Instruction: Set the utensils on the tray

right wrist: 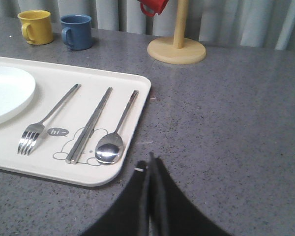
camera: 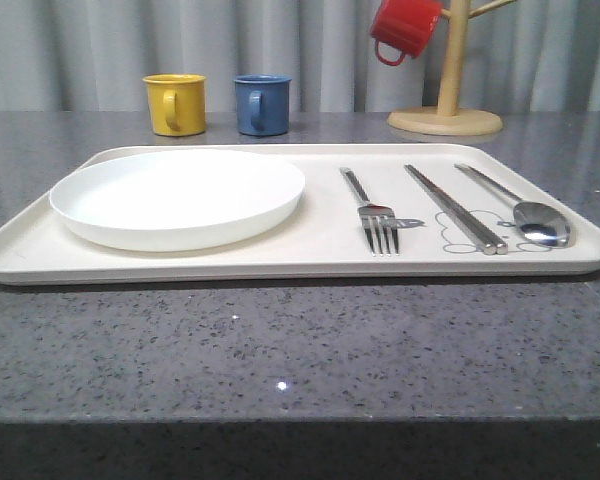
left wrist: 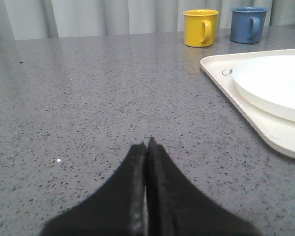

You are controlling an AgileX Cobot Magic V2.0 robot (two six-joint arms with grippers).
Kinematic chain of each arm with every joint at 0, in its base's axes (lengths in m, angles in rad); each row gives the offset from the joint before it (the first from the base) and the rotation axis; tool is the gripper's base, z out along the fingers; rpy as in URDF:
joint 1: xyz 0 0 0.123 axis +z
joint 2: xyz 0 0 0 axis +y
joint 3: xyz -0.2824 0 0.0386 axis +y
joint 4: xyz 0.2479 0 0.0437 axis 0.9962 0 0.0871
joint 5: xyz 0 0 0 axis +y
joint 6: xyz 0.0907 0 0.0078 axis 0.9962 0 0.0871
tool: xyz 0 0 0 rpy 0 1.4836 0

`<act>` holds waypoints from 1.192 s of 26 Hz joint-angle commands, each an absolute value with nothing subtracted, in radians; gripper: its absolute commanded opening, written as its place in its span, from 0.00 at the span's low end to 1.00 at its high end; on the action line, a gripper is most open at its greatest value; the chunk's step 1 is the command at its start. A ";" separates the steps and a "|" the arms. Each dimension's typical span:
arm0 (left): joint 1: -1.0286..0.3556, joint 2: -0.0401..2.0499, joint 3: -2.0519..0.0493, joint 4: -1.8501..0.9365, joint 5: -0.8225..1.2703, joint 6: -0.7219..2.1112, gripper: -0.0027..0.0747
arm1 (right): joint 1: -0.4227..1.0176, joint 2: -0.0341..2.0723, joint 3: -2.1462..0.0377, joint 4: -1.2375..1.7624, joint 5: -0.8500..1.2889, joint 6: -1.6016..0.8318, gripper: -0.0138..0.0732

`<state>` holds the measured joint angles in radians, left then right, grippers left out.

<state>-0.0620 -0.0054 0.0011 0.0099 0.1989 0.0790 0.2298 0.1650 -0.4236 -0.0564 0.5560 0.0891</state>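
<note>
The cream tray (camera: 310, 262) lies across the grey table. On its right half rest a silver fork (camera: 373, 212), a pair of chopsticks (camera: 454, 207) and a spoon (camera: 525, 212), side by side. The right wrist view has the same fork (right wrist: 45, 120), chopsticks (right wrist: 90, 124) and spoon (right wrist: 115, 136) on the tray (right wrist: 135, 135). My right gripper (right wrist: 150, 160) is shut and empty over bare table just beside the tray's near right corner. My left gripper (left wrist: 147, 143) is shut and empty over the table, off the tray's (left wrist: 221, 78) left end.
A round white plate (camera: 178, 196) fills the tray's left half. A yellow mug (camera: 175, 103) and a blue mug (camera: 261, 103) stand behind the tray. A wooden mug stand (camera: 446, 108) with a red mug (camera: 403, 27) hanging on it is at the back right.
</note>
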 commanded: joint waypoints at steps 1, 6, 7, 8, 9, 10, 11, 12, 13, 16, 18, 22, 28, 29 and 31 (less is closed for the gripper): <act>-0.061 -0.026 0.005 0.000 0.109 0.070 0.01 | 0.227 0.176 -0.449 -0.071 0.481 0.082 0.08; -0.061 -0.026 0.005 0.000 0.109 0.070 0.01 | 0.227 0.176 -0.449 -0.071 0.481 0.082 0.08; -0.061 -0.026 0.005 0.000 0.109 0.070 0.01 | 0.227 0.176 -0.449 -0.071 0.481 0.082 0.08; -0.061 -0.026 0.005 0.000 0.109 0.070 0.01 | 0.227 0.176 -0.449 -0.071 0.481 0.082 0.08; -0.061 -0.026 0.005 0.000 0.109 0.070 0.01 | 0.227 0.176 -0.449 -0.071 0.481 0.082 0.08; -0.061 -0.026 0.005 0.000 0.109 0.070 0.01 | 0.227 0.176 -0.449 -0.071 0.481 0.082 0.08; -0.061 -0.026 0.005 0.000 0.109 0.070 0.01 | 0.227 0.176 -0.449 -0.071 0.481 0.082 0.08; -0.061 -0.026 0.005 0.000 0.109 0.070 0.01 | 0.227 0.176 -0.449 -0.071 0.481 0.082 0.08; -0.061 -0.026 0.005 0.000 0.109 0.070 0.01 | 0.227 0.176 -0.449 -0.071 0.481 0.082 0.08; -0.061 -0.026 0.005 0.000 0.109 0.070 0.01 | 0.227 0.175 -0.447 -0.071 0.481 0.082 0.08; -0.061 -0.026 0.005 0.000 0.109 0.070 0.01 | 0.227 0.174 -0.436 -0.072 0.474 0.082 0.08; -0.061 -0.026 0.005 0.000 0.109 0.070 0.01 | 0.194 0.153 -0.380 -0.105 0.421 0.082 0.08; -0.061 -0.026 0.005 0.000 0.109 0.070 0.01 | 0.098 0.073 -0.233 -0.102 0.263 0.082 0.08; -0.061 -0.026 0.005 0.000 0.109 0.070 0.01 | 0.089 0.060 -0.211 -0.100 0.244 0.082 0.08; -0.061 -0.026 0.005 0.000 0.109 0.070 0.01 | 0.059 0.033 -0.161 -0.098 0.211 0.082 0.08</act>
